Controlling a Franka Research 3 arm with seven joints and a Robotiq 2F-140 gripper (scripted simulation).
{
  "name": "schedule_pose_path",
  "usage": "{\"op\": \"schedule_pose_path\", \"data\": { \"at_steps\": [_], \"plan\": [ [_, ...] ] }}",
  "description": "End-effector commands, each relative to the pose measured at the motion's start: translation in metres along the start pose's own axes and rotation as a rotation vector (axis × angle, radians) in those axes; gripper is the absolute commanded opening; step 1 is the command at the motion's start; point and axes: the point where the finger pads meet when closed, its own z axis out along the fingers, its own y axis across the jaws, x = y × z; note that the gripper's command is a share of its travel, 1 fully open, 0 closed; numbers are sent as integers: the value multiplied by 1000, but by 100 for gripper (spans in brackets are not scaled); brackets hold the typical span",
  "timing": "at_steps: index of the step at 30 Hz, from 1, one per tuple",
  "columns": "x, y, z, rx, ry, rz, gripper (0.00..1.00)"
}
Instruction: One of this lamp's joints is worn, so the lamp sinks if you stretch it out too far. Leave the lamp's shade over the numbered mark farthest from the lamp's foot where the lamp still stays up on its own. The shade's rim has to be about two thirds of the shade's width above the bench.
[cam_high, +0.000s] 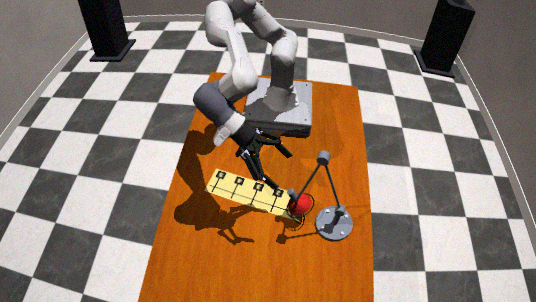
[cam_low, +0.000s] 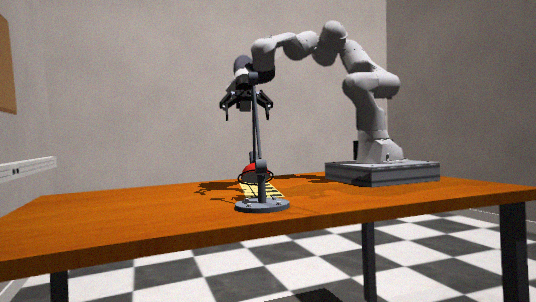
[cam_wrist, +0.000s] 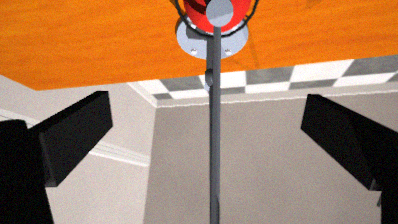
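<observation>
The lamp has a round grey foot (cam_high: 334, 223), two thin grey arms meeting at an elbow (cam_high: 324, 158), and a red shade (cam_high: 300, 204). The shade hangs low over the end of the yellow strip (cam_high: 248, 192) nearest the foot; the strip carries several numbered marks. My gripper (cam_high: 270, 162) is open and empty, high above the bench beside the elbow. In the exterior view the gripper (cam_low: 246, 107) straddles the upper lamp arm above the shade (cam_low: 253, 170) and foot (cam_low: 261, 204). In the wrist view the arm rod (cam_wrist: 215, 125) runs between my spread fingers without touching them, and the shade (cam_wrist: 216, 12) lies below.
The robot's grey base plate (cam_high: 282, 107) stands at the back of the orange bench. The bench's front edge (cam_low: 150, 250) is near the foot. Two black pillars (cam_high: 105, 27) stand on the checkered floor far behind.
</observation>
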Motion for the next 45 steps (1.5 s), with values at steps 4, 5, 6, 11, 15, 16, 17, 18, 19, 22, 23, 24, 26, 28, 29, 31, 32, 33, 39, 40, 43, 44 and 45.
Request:
{"op": "schedule_pose_path", "data": {
  "at_steps": [4, 5, 6, 11, 15, 16, 17, 18, 19, 22, 23, 24, 26, 28, 29, 31, 32, 33, 39, 40, 43, 44, 45],
  "plan": [
    [-1, 2, 18, -4, 0, -2, 100],
    [-1, 2, 21, -5, 0, -2, 100],
    [-2, 3, 24, -6, 0, -2, 100],
    [-2, 4, 35, -9, 1, -2, 100],
    [-2, 7, 43, -15, 3, -3, 100],
    [-2, 7, 46, -17, 3, -4, 100],
    [-2, 8, 48, -18, 3, -4, 100],
    [-2, 9, 51, -20, 4, -5, 100],
    [-2, 10, 53, -22, 4, -5, 100],
    [-3, 12, 61, -28, 5, -6, 100],
    [-3, 13, 64, -29, 6, -7, 100],
    [-3, 13, 67, -31, 6, -7, 100],
    [-3, 15, 72, -35, 7, -8, 100],
    [-3, 16, 75, -37, 8, -8, 100],
    [-3, 16, 75, -37, 8, -8, 100],
    [-3, 17, 80, -40, 8, -9, 100],
    [-3, 18, 82, -41, 9, -9, 100],
    [-3, 19, 85, -43, 9, -10, 100],
    [-4, 23, 101, -52, 11, -12, 100],
    [-4, 24, 103, -54, 11, -13, 100],
    [-4, 26, 111, -59, 12, -14, 100],
    [-4, 27, 114, -60, 13, -14, 100],
    [-4, 27, 114, -60, 13, -14, 100]
  ]
}}
